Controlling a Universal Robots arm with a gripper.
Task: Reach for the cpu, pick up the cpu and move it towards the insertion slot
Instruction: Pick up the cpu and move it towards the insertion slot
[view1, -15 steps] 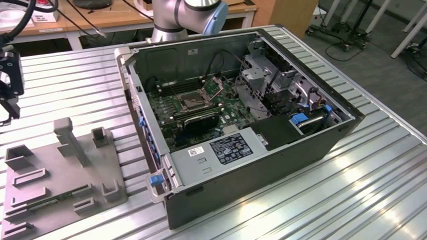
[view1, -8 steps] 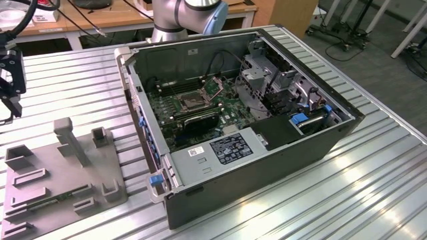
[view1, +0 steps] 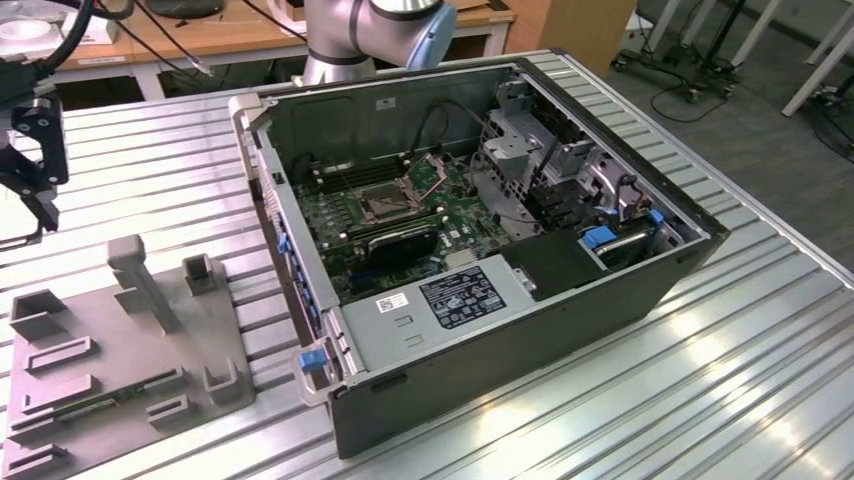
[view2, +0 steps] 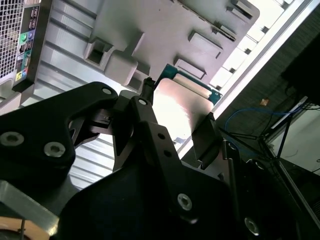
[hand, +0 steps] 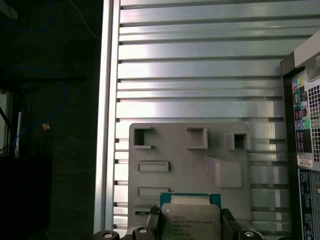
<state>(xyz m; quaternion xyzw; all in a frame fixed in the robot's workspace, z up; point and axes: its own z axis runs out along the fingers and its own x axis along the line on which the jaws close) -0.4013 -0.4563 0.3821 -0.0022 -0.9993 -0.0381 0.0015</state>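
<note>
Two of the task's three steps are judged done: the cpu (hand: 190, 222) has been reached and gripped, and it is seen raised off the grey tray (hand: 190, 165), which lies beneath it on the ribbed metal surface (hand: 200, 65). The carry is judged barely begun, since the insertion slot (view1: 380, 205) sits well apart, inside the open computer case (view1: 534, 330), while the pincer (view2: 178, 102) hangs above the tray toward the exterior view's left. The pincer is closed part-way on the cpu, whose opposite edges are clamped between the two fingers (view2: 150, 130); nothing else is touched.
</note>
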